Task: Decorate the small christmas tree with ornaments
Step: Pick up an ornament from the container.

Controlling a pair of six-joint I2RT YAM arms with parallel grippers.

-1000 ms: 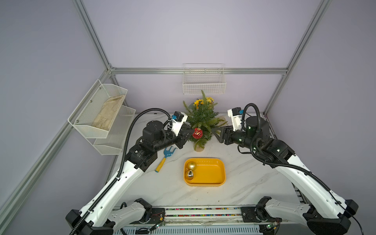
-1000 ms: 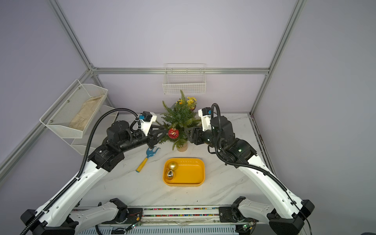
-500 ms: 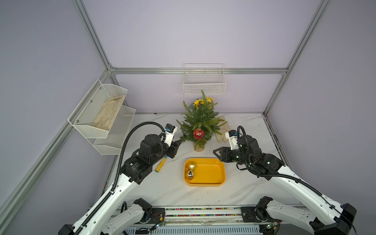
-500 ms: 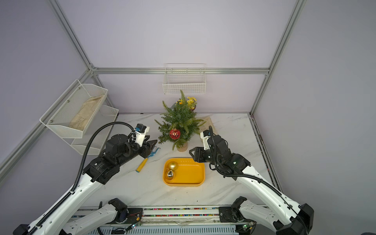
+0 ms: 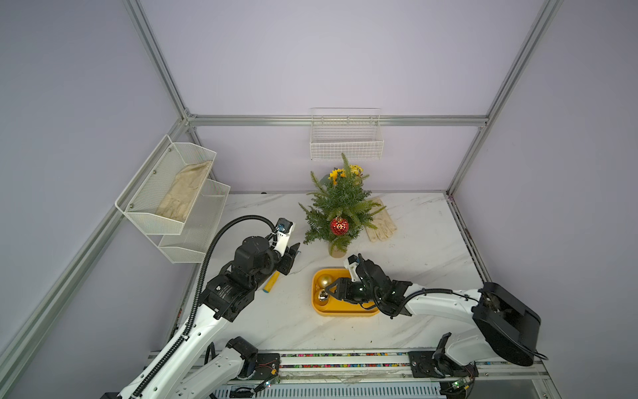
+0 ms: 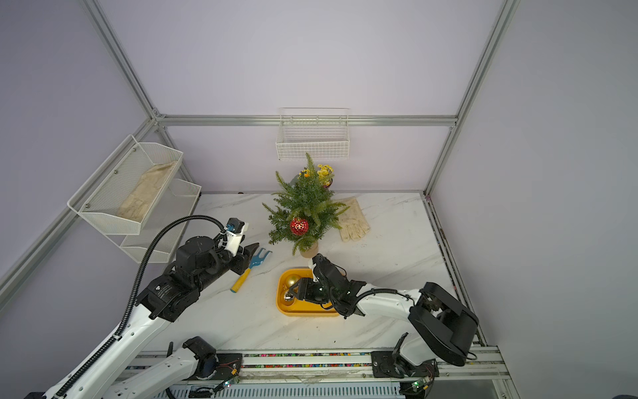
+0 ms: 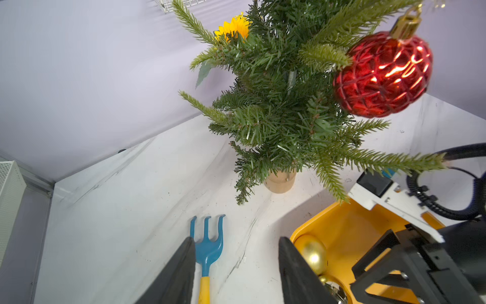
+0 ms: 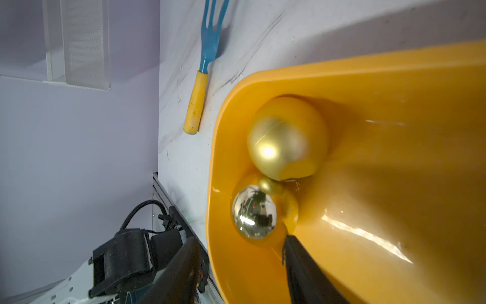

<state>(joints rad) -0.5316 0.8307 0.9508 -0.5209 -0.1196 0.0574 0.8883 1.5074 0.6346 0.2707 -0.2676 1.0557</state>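
— Red one first: the red ornament [image 5: 339, 226] hangs by its gold cap from a lower branch of the small christmas tree [image 5: 340, 203], on the side that faces the yellow tray [image 5: 345, 312].
— And the tree itself?
— Upright on its tan base, just behind the tray's far edge. It's close to the tray but not touching it.
— Where are the other two?
— Both inside the tray, at the end towards the left arm. The matte gold ornament [image 8: 284, 139] sits in the far corner there. The mirror-like silver ornament [image 8: 253, 212] lies right against it, on the near side.
— Is the right claw holding one?
— No. The right gripper [image 8: 239, 243] is low over the tray with its jaws spread. The silver ball is just ahead of the tips, and nothing is pinched between them.
— And the left?
— The left gripper [image 7: 236, 240] hangs off the tray's left end, above the marble, jaws apart and empty. Under it lies a blue rake [image 6: 250, 269] with a yellow handle, beside the tray, prongs pointing away from the robot.
— Anything else?
— A pale glove [image 5: 381, 224] lies flat on the table, beyond the tray's far right corner.
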